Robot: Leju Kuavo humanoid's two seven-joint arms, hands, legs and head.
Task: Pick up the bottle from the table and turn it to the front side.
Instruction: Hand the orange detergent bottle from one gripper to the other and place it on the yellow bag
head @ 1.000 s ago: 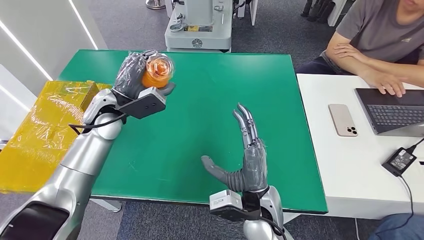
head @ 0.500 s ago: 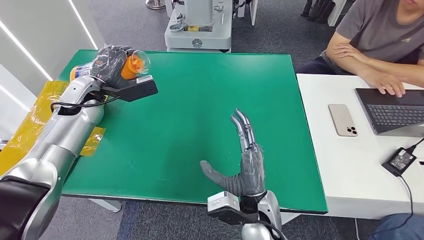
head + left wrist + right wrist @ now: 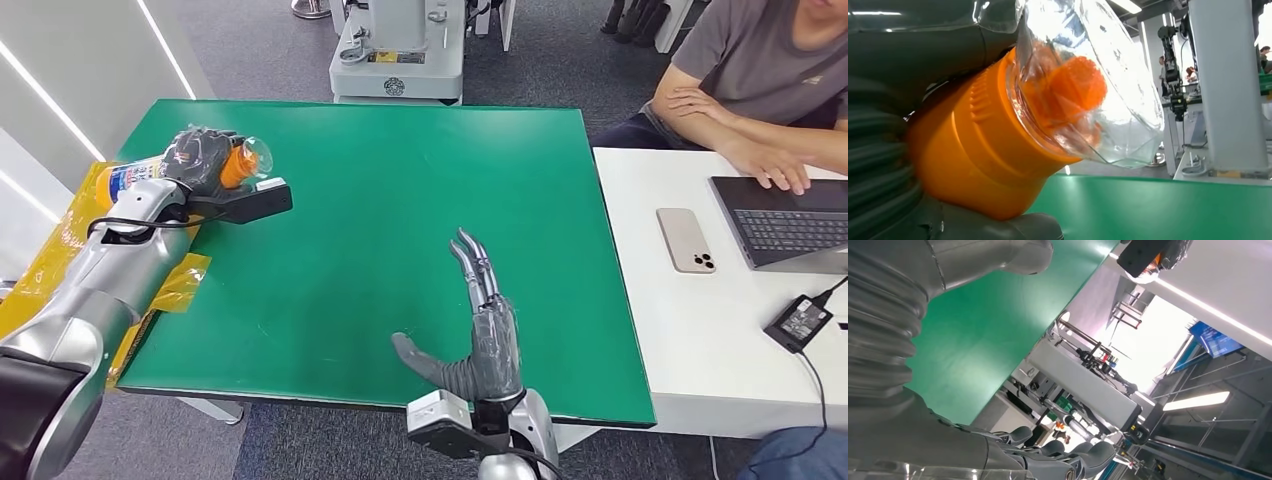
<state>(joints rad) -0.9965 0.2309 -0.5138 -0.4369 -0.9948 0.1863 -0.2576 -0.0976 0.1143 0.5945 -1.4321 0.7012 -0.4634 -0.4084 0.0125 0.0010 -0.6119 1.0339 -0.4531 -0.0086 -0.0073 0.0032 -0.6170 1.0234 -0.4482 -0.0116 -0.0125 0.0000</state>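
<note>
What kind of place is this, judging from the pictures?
Probably a robotics lab or test room in an office. A green table serves as the workspace, a person sits beside it at a laptop, and a white machine base stands behind on grey carpet.

**Camera layout**

Head view looks forward and down from high on my body over the green table (image 3: 400, 200); my left wrist view sits very close behind my left hand (image 3: 893, 165), low, facing along the tabletop; my right wrist view is turned, skimming past my right hand (image 3: 903, 390); all three share the table.
</note>
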